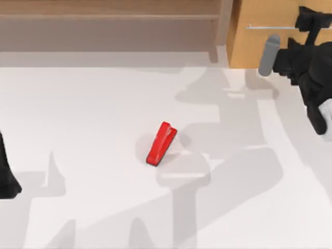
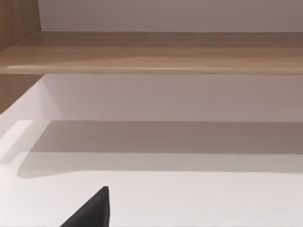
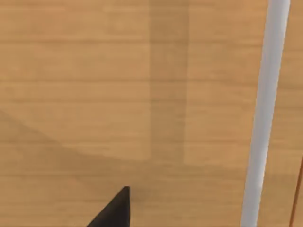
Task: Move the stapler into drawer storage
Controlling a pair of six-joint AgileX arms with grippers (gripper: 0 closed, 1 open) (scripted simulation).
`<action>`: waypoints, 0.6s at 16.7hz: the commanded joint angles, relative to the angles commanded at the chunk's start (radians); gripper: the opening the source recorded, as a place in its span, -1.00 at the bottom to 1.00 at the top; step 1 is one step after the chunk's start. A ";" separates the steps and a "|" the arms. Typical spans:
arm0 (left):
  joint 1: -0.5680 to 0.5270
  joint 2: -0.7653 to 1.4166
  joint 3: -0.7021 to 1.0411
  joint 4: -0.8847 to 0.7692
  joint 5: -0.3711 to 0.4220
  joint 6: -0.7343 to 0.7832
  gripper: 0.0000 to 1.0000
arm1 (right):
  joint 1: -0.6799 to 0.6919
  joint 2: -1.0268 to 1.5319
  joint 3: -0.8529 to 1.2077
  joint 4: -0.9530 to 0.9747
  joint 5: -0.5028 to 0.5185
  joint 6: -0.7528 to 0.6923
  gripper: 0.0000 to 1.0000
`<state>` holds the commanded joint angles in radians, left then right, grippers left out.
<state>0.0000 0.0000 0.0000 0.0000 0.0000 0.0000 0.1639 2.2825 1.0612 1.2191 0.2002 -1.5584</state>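
White table (image 1: 93, 124) with red stapler (image 1: 161, 143) mid-surface; right hand (image 1: 310, 21) at drawer (image 1: 259, 46) handle (image 1: 270, 27), finger spread untellable.

Bright, even light; soft overlapping shadows cross the table (image 1: 93, 129).

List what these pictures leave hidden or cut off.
- Drawer interior: top view, the flat front hides it.
- Right gripper jaws: top view, the arm's own body covers them; the right wrist view gives one dark tip near the handle.
- Left arm: top view, cut off by the left edge.
- Stapler underside: top view, it faces the table.
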 joint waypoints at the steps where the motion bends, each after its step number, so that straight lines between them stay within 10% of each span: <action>1: 0.000 0.000 0.000 0.000 0.000 0.000 1.00 | 0.000 0.000 0.000 0.000 0.000 0.000 0.25; 10: 0.000 0.000 0.000 0.000 0.000 0.000 1.00 | 0.000 0.000 0.000 0.000 0.000 0.000 -1.00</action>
<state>0.0000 0.0000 0.0000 0.0000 0.0000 0.0000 0.1639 2.2825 1.0612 1.2191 0.2002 -1.5584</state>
